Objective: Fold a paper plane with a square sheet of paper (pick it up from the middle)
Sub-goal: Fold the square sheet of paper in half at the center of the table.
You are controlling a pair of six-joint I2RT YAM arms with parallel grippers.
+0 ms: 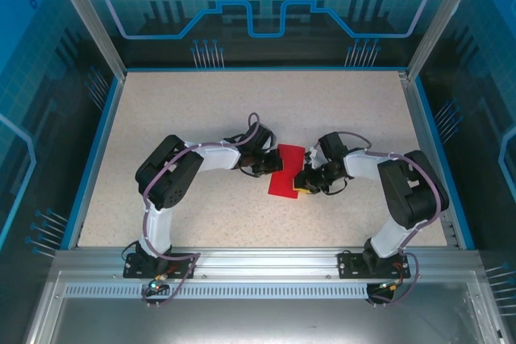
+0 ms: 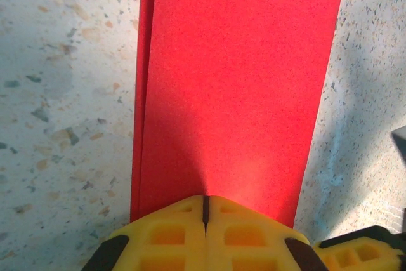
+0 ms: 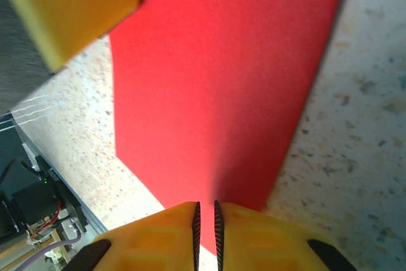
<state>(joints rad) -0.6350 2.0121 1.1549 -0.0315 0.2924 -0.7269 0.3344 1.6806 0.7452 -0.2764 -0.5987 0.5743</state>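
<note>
The square sheet of paper [image 1: 287, 169] sits at the middle of the speckled table [image 1: 201, 110], directly between the two grippers; from above it reads as a narrow red rectangle, not a square, and the left wrist view [image 2: 235, 93] shows a second layer along one long edge, so I judge it already folded in half. Its long axis runs away from the arm bases, with the far end leaning a little to the right. Whether it lies flat or hangs just clear of the surface cannot be told.

The left gripper [image 1: 271, 169] meets the paper's left long edge about halfway along; its jaws [image 2: 204, 211] are pressed fully together, with the red sheet spreading out beneath the fingertips, so it does not have the paper pinched. The right gripper [image 1: 303, 184] is at the opposite long edge, nearer the near end; its jaws [image 3: 206, 220] stand a thin crack apart with red showing in the crack [image 3: 222, 93], and whether they are actually gripping cannot be told.

Both arms are equally near, one on each side, so the next crease probably turns on the two working across the short width. The table's bare surface surrounds the paper, its blue rim is well apart, and both elbows point outward.
</note>
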